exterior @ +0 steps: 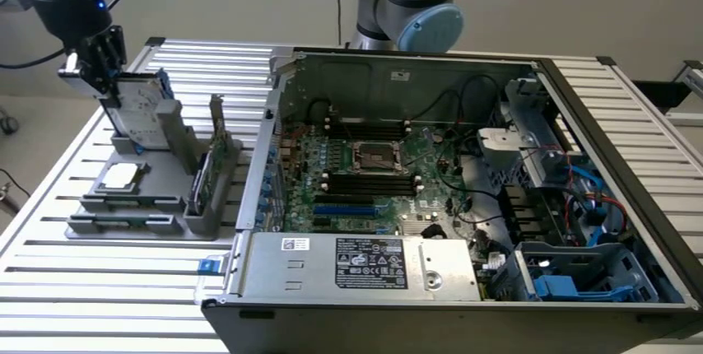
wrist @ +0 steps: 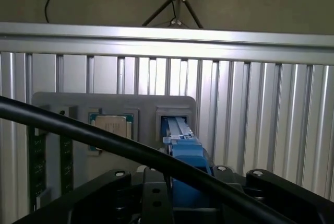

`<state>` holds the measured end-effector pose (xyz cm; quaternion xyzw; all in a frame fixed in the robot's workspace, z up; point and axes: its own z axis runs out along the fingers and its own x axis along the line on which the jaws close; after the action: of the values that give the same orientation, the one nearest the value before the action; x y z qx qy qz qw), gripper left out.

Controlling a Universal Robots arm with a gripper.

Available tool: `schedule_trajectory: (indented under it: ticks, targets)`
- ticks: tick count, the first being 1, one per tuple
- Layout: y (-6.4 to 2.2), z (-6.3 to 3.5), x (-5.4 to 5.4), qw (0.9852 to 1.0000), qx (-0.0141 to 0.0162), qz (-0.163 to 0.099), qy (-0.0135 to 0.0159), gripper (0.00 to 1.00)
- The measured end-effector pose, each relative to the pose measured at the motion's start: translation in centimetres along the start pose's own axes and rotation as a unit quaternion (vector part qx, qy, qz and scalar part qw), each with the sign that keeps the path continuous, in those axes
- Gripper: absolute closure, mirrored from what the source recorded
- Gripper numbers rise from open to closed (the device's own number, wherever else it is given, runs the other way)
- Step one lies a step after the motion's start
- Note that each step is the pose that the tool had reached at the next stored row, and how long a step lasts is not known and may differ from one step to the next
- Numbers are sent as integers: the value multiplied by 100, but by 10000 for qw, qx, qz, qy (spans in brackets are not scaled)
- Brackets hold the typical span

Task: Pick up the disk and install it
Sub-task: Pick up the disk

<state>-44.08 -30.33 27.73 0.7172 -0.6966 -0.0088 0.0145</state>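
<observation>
The disk (exterior: 137,107), silver-grey with a white label and a blue carrier edge, stands on edge at the back of the grey parts holder (exterior: 121,224) at the exterior view's left. My gripper (exterior: 107,81) comes down on the disk's upper edge from above, its fingers closed against the sides. In the wrist view the blue carrier of the disk (wrist: 183,148) runs from the holder's slot up between the jaws of my gripper (wrist: 187,185). The disk's lower end still sits in the holder.
The holder also carries a square silver CPU chip (exterior: 118,175) (wrist: 111,126) and a green circuit card (exterior: 217,152) on edge. An open computer case (exterior: 439,189) with blue drive bays (exterior: 571,278) fills the exterior view's right. A black cable (wrist: 104,140) crosses the wrist view.
</observation>
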Motion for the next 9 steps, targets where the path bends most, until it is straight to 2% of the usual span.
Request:
schedule_trajectory:
  ticks: [9]
  targets:
    - [3, 3, 29, 10000, 5, 74, -1, 67]
